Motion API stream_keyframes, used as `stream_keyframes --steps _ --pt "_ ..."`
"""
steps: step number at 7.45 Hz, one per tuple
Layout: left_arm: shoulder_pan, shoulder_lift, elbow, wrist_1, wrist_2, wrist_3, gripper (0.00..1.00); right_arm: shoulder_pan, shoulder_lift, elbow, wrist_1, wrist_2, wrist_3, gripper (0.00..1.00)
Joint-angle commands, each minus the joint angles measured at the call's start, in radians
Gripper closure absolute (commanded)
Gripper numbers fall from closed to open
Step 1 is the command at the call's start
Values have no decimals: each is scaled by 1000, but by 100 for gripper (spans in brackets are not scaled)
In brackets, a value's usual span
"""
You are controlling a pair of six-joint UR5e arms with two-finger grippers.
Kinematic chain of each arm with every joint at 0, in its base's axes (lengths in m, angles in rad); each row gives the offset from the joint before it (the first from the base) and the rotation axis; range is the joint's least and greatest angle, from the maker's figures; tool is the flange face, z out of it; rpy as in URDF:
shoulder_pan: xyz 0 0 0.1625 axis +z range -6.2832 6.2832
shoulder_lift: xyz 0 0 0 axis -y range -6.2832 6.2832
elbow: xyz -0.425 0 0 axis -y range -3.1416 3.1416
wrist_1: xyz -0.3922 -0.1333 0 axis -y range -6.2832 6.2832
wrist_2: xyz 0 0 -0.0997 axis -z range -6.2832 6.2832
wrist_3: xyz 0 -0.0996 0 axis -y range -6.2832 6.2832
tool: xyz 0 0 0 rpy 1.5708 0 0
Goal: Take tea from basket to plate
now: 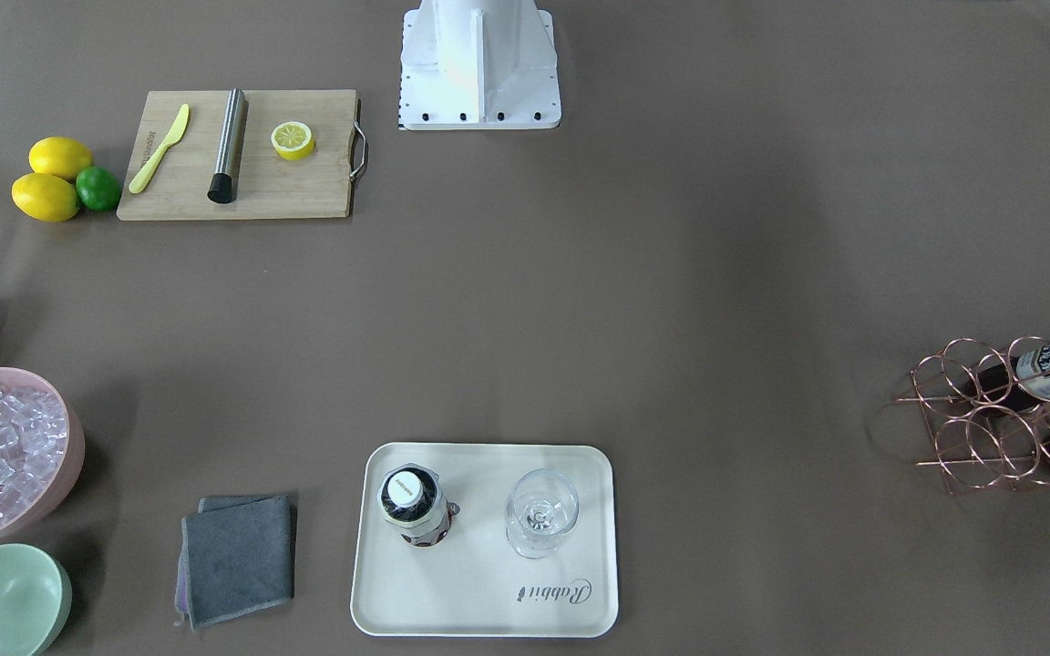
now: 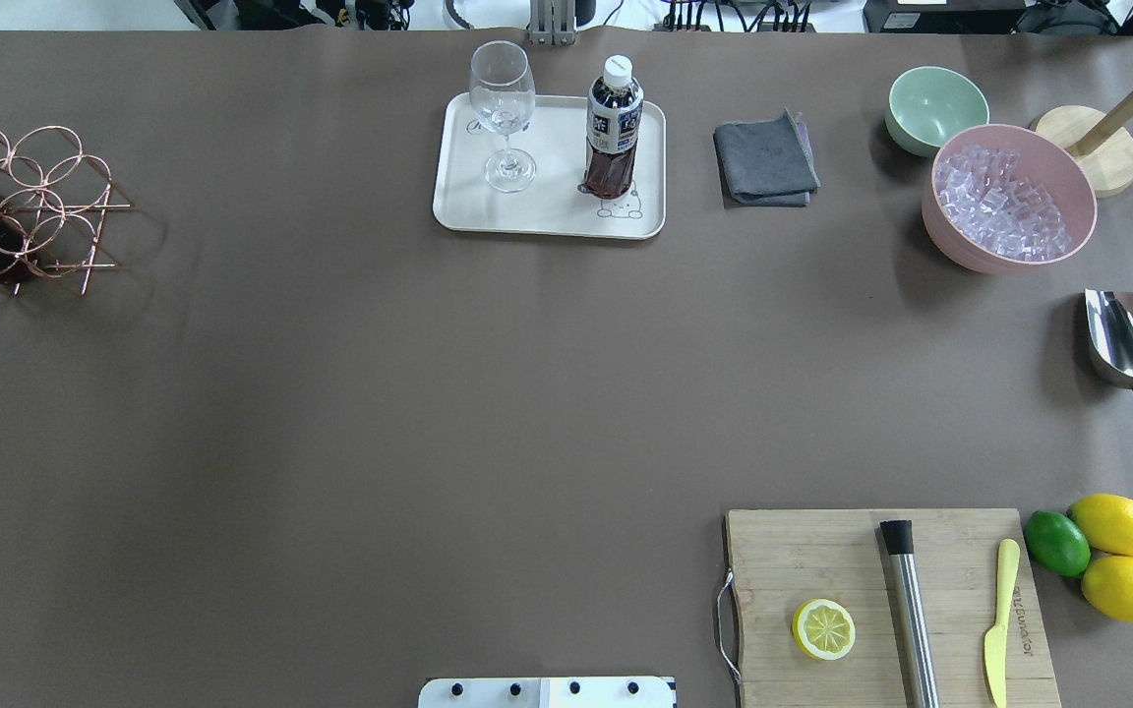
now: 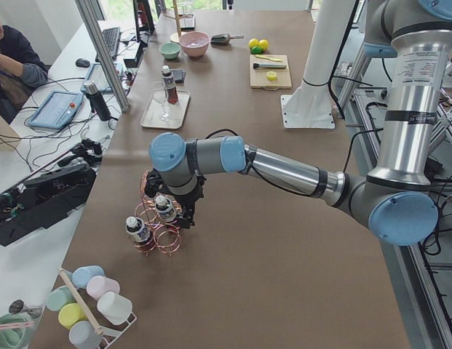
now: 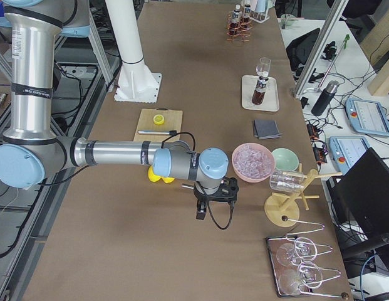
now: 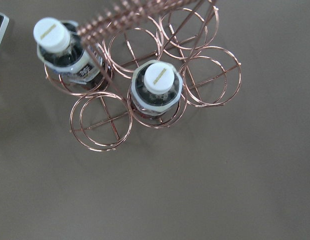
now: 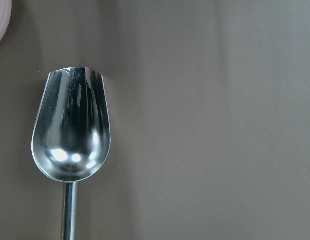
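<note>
One plastic tea bottle (image 2: 613, 128) stands on the smooth rectangular plate (image 2: 549, 208).

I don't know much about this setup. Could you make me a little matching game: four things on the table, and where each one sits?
Things:
1. wine glass
2. half lemon
3. ice cubes
4. metal scoop

Places:
A. in the pink bowl
B. on the bare table
C. on the cream tray
D. on the wooden board

Pairs: 1-C, 2-D, 3-A, 4-B
</note>
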Motion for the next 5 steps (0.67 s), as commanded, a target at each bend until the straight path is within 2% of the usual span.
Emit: stream_keyframes --steps 1,4,5 --pt "0 112 20 -115 42 -61 2 0 -2 0 0 1 -2 0" --pt "0 308 12 -487 70 -210 2 0 -3 -5 0 1 -8 0" --pt "0 345 16 -596 76 -296 2 0 -3 -5 0 2 -8 0"
